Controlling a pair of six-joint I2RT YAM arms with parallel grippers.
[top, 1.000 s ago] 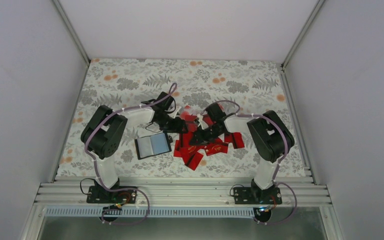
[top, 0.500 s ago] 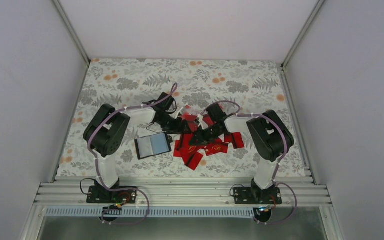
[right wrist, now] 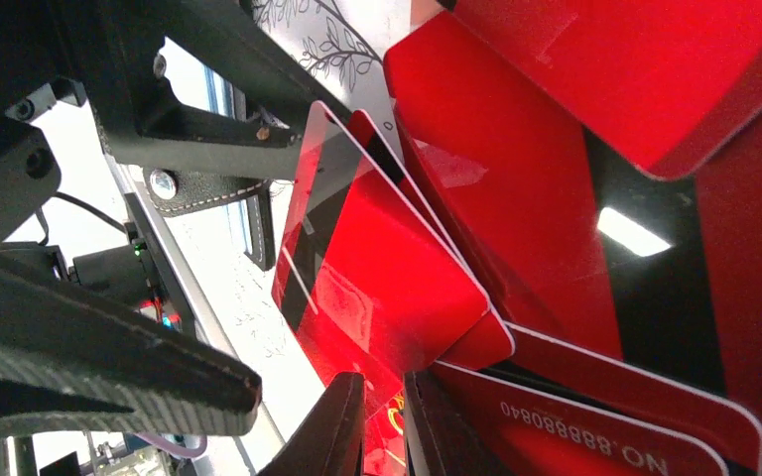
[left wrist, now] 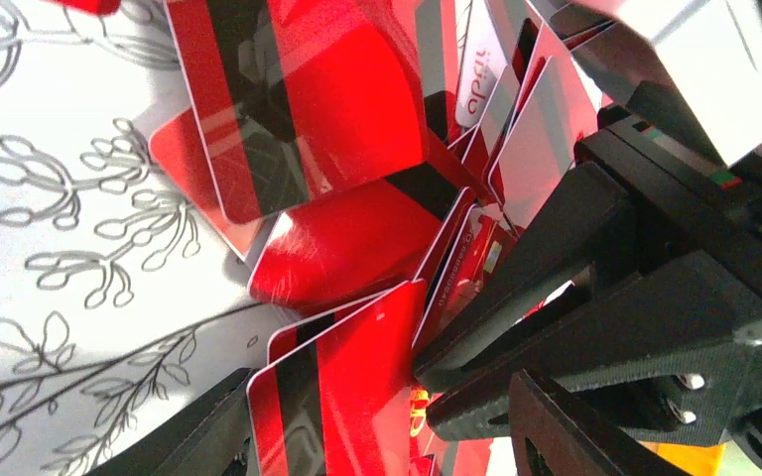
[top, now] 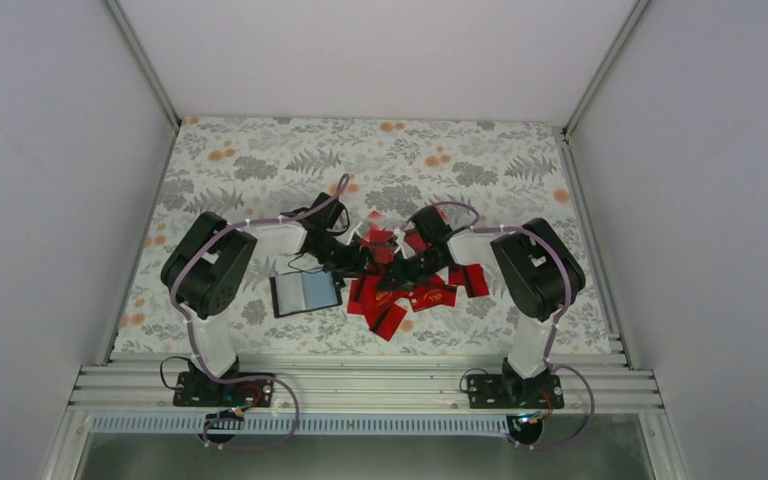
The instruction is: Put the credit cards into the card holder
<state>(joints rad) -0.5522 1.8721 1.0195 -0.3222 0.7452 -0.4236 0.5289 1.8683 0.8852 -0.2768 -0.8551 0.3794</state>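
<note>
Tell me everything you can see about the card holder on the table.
The card holder is a small black wallet lying open and flat on the floral table, with its grey-blue pockets facing up. It sits slightly skewed, left of the credit cards and close to the left tool. No card shows in it, and nothing visibly rests on it.

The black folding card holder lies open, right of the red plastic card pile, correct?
No. The black folding card holder lies open left of the red plastic card pile, not right; the top external view shows it.
</note>
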